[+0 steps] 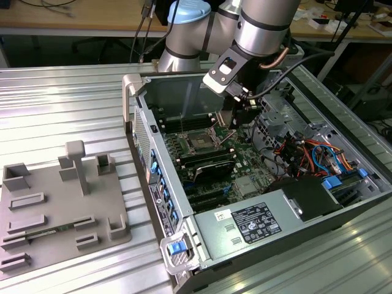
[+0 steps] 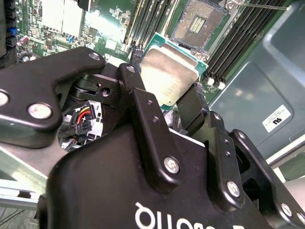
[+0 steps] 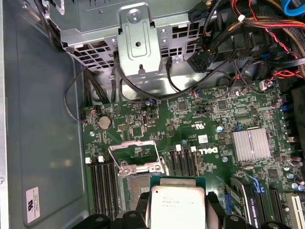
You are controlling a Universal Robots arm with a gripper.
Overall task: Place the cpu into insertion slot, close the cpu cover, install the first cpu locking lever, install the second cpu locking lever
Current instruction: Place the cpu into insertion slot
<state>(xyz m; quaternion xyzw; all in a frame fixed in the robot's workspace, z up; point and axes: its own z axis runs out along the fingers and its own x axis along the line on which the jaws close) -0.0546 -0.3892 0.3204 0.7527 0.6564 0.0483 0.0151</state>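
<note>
My gripper [image 2: 167,83] is shut on the cpu [image 2: 169,76], a flat square chip with a silvery-tan face on a green edge, pinched between two black fingers [image 2: 143,102]. In the first wrist view the cpu [image 3: 176,202] hangs above the motherboard, just beside the insertion slot [image 3: 135,183]. The slot is bare, with a dark centre [image 2: 198,24] and a metal rim. The cpu cover [image 3: 139,166], a silvery frame plate, stands swung open at the slot's far side. In the exterior view the gripper [image 1: 245,113] hovers inside the open computer case, a little to the right of the slot [image 1: 199,142].
Long black memory slots [image 3: 102,183] flank the socket on both sides. A silver heatsink [image 3: 251,145], bundled cables [image 1: 300,150] and a metal drive cage [image 3: 138,38] crowd the case. The case wall [image 3: 43,119] is close by. A grey fixture tray [image 1: 61,202] lies outside on the ribbed table.
</note>
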